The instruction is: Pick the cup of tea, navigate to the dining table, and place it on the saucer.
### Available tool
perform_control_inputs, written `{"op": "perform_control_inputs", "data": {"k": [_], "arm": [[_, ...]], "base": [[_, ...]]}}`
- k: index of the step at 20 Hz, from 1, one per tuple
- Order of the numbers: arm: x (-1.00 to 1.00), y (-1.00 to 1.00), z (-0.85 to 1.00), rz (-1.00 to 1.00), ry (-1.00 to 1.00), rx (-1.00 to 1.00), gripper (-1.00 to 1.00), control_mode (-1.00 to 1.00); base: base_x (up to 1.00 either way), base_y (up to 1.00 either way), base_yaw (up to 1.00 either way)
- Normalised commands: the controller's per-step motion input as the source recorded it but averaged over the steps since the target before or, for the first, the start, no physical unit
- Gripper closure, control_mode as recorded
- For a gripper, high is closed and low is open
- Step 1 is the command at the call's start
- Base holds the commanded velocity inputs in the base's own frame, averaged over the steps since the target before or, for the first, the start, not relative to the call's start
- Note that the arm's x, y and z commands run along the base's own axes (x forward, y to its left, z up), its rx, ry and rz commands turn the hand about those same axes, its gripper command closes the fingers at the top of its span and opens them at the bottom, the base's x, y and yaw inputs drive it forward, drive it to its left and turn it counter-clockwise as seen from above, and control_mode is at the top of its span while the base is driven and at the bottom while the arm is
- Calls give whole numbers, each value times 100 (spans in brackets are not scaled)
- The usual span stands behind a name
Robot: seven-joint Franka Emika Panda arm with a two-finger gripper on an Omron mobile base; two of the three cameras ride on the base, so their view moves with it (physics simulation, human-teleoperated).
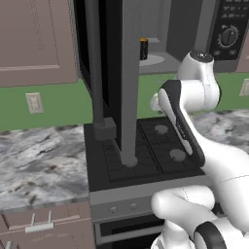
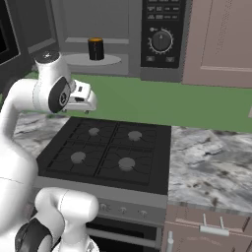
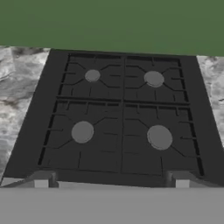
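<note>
The cup of tea [image 2: 95,48], a small black mug with orange-brown liquid at its rim, stands on the pale round turntable [image 2: 110,60] inside the open microwave [image 2: 98,29]. It also shows past the door edge [image 1: 143,48]. My gripper [image 3: 111,181] hangs over the front of the black stove [image 3: 122,109], well below and in front of the mug, open with nothing between its fingers. The white hand [image 2: 82,97] sits above the stove, about midway between its left and right burners. The dining table and the saucer are out of view.
The microwave's dark door [image 1: 104,63] swings out over the stove's left side. Its control panel with a dial [image 2: 161,34] is right of the cavity. Marbled counters [image 2: 211,162] flank the stove, brown cabinets [image 2: 221,39] hang above, and the wall is green.
</note>
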Motion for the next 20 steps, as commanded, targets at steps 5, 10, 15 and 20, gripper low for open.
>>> {"op": "perform_control_inputs", "data": {"k": [5,10,15,20], "arm": [[-4,31,68,0,-48,0,-100,-100],[16,6,96,0,-30,3,-100,-100],[4,0,97,0,-9,13,-100,-100],[8,0,67,0,0,15,-100,-100]], "base": [[0,0,0],[0,0,0],[0,0,0],[0,0,0]]}}
